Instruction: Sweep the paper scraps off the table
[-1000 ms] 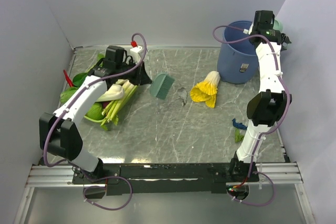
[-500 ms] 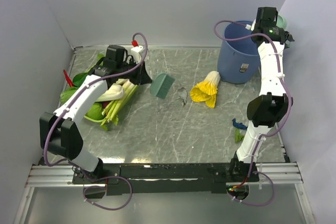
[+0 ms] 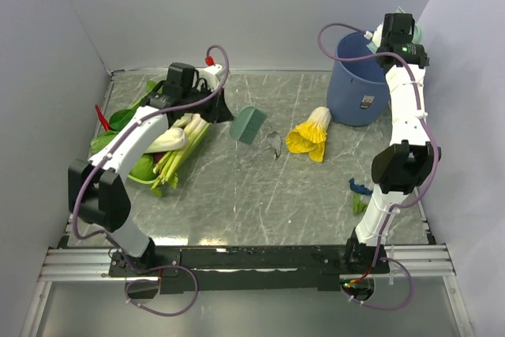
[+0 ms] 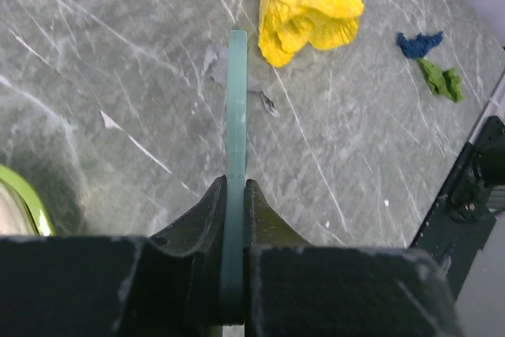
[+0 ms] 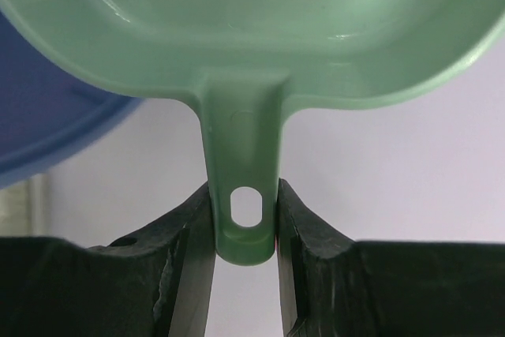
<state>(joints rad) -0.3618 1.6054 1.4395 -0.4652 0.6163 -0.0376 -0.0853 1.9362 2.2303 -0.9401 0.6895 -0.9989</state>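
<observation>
**Mia:** What is the left gripper [image 4: 234, 195] doing?

**Ben:** Its two fingers are squeezed tight on a flat green brush [image 4: 237, 116]. The wrist camera sees the brush from its thin edge. It sticks out over the table [image 3: 237, 203], near the middle and toward the back.

**Mia:** And the right gripper [image 5: 245, 204]?

**Ben:** It is up high at the back right. It pinches the handle of a green dustpan [image 5: 237, 21]. The handle sits right between the fingers. The dustpan hangs by the rim of the blue bucket [image 3: 355, 88].

**Mia:** Where are the paper scraps?

**Ben:** Two lie close together on the table at the right side, near the right arm. One is a dark blue scrap [image 3: 359, 187]. The other is a green scrap [image 3: 360, 204], just in front of it. They are well apart from the brush.

**Mia:** What is the yellow thing?

**Ben:** A yellow frilly vegetable [image 3: 309, 136]. It lies between the brush and the bucket. A pale crumpled bit [image 3: 272, 144] lies beside it. I cannot tell what that is.

**Mia:** And on the left?

**Ben:** A pile of leafy green vegetables [image 3: 154, 165], under the left arm.
</observation>
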